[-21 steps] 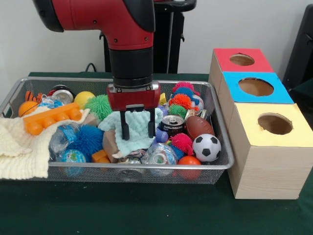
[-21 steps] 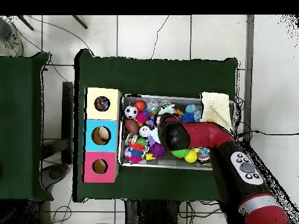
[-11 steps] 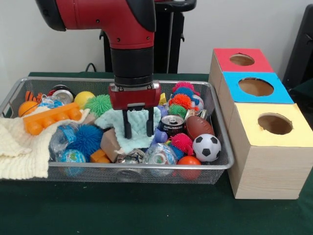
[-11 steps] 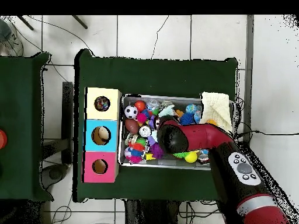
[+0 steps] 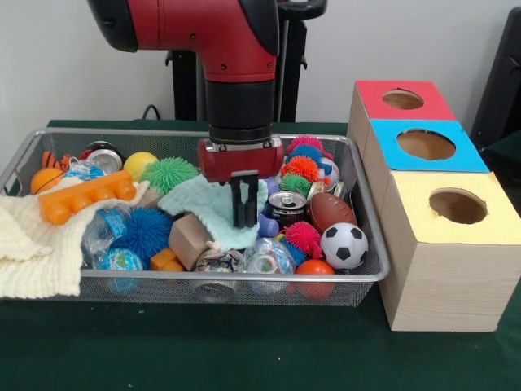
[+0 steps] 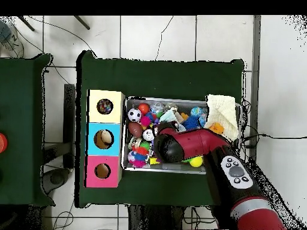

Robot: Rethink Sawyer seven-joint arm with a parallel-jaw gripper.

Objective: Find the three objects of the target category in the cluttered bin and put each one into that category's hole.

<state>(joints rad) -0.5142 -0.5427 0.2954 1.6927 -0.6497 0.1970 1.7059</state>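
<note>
My gripper (image 5: 246, 220) hangs low in the wire bin (image 5: 203, 278), its two fingers pressed together with nothing seen between them. The fingertips (image 5: 242, 220) stand over the right edge of a mint cloth (image 5: 203, 208) that lies flat on the clutter. A soda can (image 5: 286, 208) stands just right of them, a purple toy (image 5: 268, 226) beside it. A brown football (image 5: 331, 210), a soccer ball (image 5: 343, 245) and pink (image 5: 304, 237), orange (image 5: 299, 169), green (image 5: 168, 173) and blue (image 5: 146, 230) spiky balls lie around. In the overhead view the arm (image 6: 180, 144) hides the gripper.
Three boxes with round holes stand right of the bin: red (image 5: 431, 104), blue (image 5: 468, 155), yellow (image 5: 488, 213). In the bin's left part lie a cream towel (image 5: 32, 252), an orange block (image 5: 85, 196), a yellow ball (image 5: 140, 164), a wooden block (image 5: 191, 239) and crushed bottles (image 5: 264, 259).
The gripper has shifted right from above the mint cloth's middle to its right edge, and its fingers have gone from open to shut. The cloth has settled lower and flatter.
</note>
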